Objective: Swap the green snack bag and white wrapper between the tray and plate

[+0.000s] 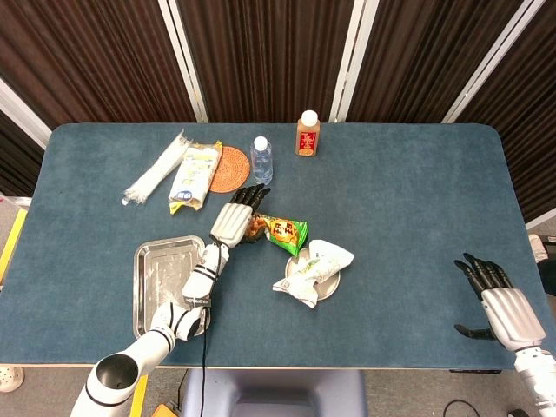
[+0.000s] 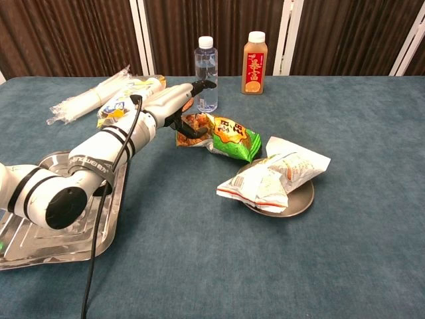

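Beside the plate (image 2: 302, 199), we found the left hand (image 1: 234, 219) letting go of the green snack bag (image 2: 229, 137); it lay on the table, not atop the white wrapper (image 2: 272, 177).

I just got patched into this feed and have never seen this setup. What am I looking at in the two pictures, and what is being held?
This is a two-armed robot with human-like hands, working at a blue table. One picture looks down from its head, the other looks forward from its chest.

The left hand is letting go of the green snack bag, which lies on the table beside the plate. The white wrapper lies on that plate. The metal tray sits near the left edge with nothing in it.

The right hand is open and holds nothing, at the table's near right corner; only the head view shows it.

At the back stand a water bottle and a brown drink bottle, with a woven coaster and two more packets further left.
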